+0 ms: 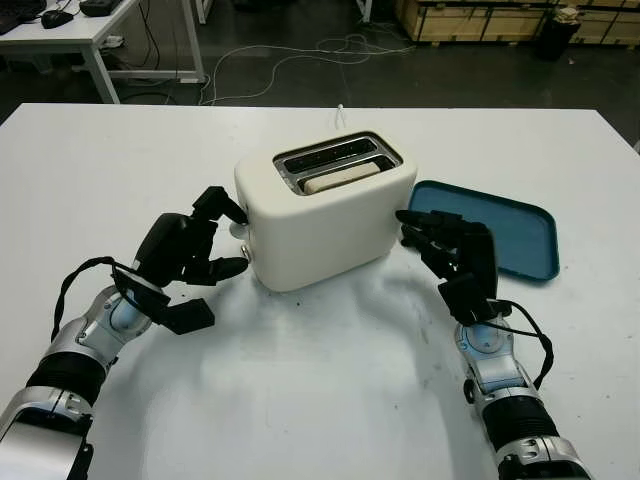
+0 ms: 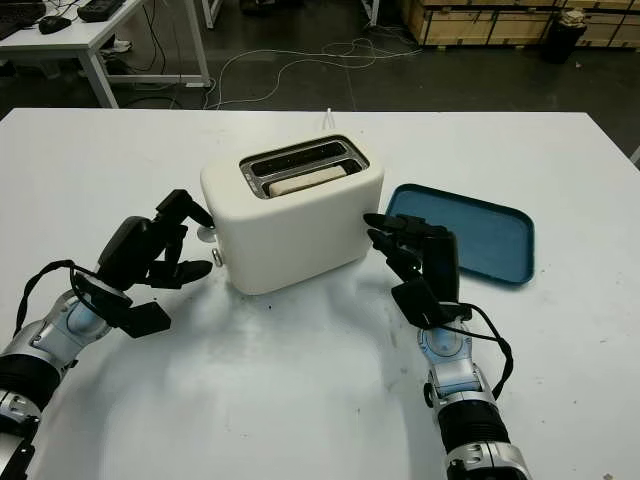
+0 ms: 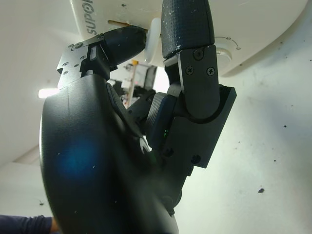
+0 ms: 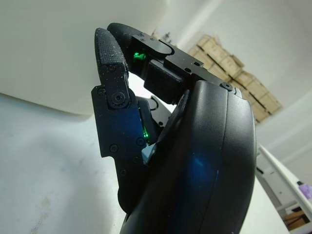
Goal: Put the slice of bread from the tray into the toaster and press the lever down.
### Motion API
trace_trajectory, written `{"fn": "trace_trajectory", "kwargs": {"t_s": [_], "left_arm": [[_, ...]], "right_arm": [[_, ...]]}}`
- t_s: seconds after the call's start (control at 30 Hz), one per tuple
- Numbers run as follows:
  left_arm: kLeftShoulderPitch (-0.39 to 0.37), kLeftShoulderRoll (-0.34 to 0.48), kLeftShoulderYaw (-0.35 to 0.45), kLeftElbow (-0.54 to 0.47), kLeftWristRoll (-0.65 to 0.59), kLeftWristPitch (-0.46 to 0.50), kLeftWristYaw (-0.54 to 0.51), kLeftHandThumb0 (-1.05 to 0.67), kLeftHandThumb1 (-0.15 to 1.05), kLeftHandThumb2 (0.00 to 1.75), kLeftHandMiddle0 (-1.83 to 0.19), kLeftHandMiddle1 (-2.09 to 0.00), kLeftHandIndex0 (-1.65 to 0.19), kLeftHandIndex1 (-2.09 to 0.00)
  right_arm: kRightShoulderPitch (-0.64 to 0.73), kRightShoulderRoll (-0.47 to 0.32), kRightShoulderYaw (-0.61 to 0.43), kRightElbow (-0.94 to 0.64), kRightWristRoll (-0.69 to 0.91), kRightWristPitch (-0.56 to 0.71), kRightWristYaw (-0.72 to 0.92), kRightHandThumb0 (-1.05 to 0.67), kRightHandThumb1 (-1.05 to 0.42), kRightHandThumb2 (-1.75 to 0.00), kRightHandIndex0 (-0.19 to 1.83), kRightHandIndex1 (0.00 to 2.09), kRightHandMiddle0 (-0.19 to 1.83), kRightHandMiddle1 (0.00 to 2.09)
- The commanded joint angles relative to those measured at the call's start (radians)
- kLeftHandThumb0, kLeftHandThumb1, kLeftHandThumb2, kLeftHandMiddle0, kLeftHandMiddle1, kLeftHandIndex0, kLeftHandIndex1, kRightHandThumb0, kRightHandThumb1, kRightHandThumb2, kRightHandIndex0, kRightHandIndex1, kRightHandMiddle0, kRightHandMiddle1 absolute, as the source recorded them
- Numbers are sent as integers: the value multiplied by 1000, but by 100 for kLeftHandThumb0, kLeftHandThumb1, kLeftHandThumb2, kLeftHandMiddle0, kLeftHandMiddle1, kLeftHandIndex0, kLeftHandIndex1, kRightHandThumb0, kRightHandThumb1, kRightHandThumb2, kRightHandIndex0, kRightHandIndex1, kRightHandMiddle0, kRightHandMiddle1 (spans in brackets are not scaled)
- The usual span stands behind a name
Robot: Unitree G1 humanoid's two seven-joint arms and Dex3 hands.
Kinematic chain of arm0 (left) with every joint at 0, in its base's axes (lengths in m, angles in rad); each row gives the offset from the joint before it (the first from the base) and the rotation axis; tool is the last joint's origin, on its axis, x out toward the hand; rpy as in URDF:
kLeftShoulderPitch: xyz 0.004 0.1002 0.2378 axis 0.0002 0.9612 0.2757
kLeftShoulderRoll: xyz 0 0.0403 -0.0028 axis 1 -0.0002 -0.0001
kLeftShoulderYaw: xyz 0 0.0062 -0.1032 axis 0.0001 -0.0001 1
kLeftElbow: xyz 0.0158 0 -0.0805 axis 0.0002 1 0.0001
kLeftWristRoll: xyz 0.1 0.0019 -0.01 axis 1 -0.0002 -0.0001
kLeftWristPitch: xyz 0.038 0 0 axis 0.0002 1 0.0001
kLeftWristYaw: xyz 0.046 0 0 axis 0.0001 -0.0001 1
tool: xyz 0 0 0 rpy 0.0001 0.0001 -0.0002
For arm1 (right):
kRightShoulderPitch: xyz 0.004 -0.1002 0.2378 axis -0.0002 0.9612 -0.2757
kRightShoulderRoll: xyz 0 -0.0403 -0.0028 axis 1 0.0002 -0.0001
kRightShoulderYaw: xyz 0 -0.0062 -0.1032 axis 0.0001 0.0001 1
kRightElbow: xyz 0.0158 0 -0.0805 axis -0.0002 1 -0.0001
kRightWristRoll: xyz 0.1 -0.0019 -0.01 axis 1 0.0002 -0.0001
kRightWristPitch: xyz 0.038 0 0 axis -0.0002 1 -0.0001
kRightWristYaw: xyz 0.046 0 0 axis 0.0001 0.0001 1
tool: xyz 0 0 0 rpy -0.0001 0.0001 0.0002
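Bread [image 1: 341,181] in toaster [image 1: 322,215], tray [image 1: 490,228] to its right, on table [image 1: 300,380]

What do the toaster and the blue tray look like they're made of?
Toaster: probably cream plastic with a smooth satin shell, softly lit, with shiny metal around the slots. Tray: likely matte blue plastic, with a thin moulded rim and no glare.

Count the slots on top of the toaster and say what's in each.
2. The near slot holds the bread slice; the far slot of the toaster looks empty, though its depths are hidden.
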Motion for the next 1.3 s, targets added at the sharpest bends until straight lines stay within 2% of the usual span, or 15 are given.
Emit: {"fn": "trace_trajectory", "kwargs": {"t_s": [0.0,0.1,0.2,0.3,0.37,0.47,0.57,0.7,0.83,0.93,1.07,1.13,1.27], "left_arm": [[-28,-28,-23,-7,21,-71,-3,-94,92,65,-113,-175,-62,-175],[-29,-20,-34,-16,53,-46,7,-95,92,66,-115,-175,-63,-175],[-27,-25,-92,12,143,24,16,-96,92,67,-121,-175,-69,-175],[-43,-118,-219,194,240,145,21,-99,92,63,-126,-175,-86,-175],[-48,-191,-278,310,259,204,42,-100,92,56,-128,-175,-94,-175],[-65,-250,-330,392,259,256,28,-104,92,58,-126,-175,-100,-175],[-76,-273,-338,423,228,268,6,-105,92,61,-123,-175,-93,-174],[-78,-271,-347,435,203,274,2,-105,92,57,-124,-175,-101,-175],[-78,-258,-361,436,190,284,-6,-105,92,57,-124,-174,-100,-174],[-81,-252,-361,435,184,297,-14,-105,92,58,-122,-171,-99,-166],[-83,-236,-347,433,174,257,24,-105,92,55,-128,-174,-106,-173],[-91,-226,-339,429,168,248,41,-105,92,58,-131,-174,-107,-174],[-117,-199,-324,412,152,230,64,-105,92,75,-132,-175,-105,-175]], "right_arm": [[-4,-4,-3,9,-5,1,-10,-50,-92,-3,97,93,119,0],[-1,-3,-4,0,-2,10,-7,-50,-92,-3,97,93,119,0],[2,0,-5,-1,6,11,0,-49,-92,-3,97,93,119,0],[4,1,-3,3,6,10,1,-50,-92,-3,98,93,119,0],[5,-2,-1,2,1,14,0,-51,-92,-3,98,93,119,0],[5,-5,-3,6,3,13,2,-51,-92,-3,97,93,119,0],[4,-6,-2,13,6,3,5,-50,-92,-3,97,93,119,0],[4,-4,1,16,6,5,6,-50,-92,-3,98,92,119,0],[5,1,1,8,5,20,2,-51,-92,-3,98,92,120,0],[8,3,1,2,6,27,3,-51,-92,-2,98,90,119,0],[6,2,1,6,3,21,-1,-50,-92,-2,99,89,119,0],[5,3,1,7,5,20,0,-50,-92,-2,99,89,119,0],[4,2,2,8,2,20,-3,-50,-92,-2,99,89,119,0]]}}
